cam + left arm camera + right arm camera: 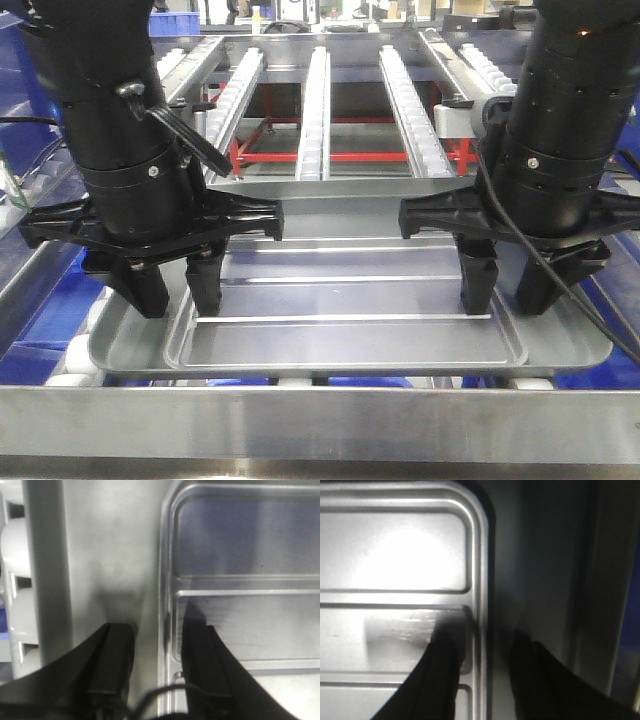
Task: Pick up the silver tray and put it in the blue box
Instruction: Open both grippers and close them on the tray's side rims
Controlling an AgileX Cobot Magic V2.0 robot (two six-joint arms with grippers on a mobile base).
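Observation:
The silver tray lies flat on the roller conveyor at the front, its recessed panel with two long ridges in plain sight. My left gripper is open and low over the tray's left end; in the left wrist view one finger is over the sloped border and the other over the recessed panel, straddling the ridge between them. My right gripper is open and straddles the matching ridge at the right end, as the right wrist view shows. Blue plastic, perhaps the blue box, shows below and left of the tray; its shape is hidden.
A steel rail runs across the front below the tray. Roller tracks on a red frame stretch away behind the tray. A side rail with white rollers runs close to the tray's left end.

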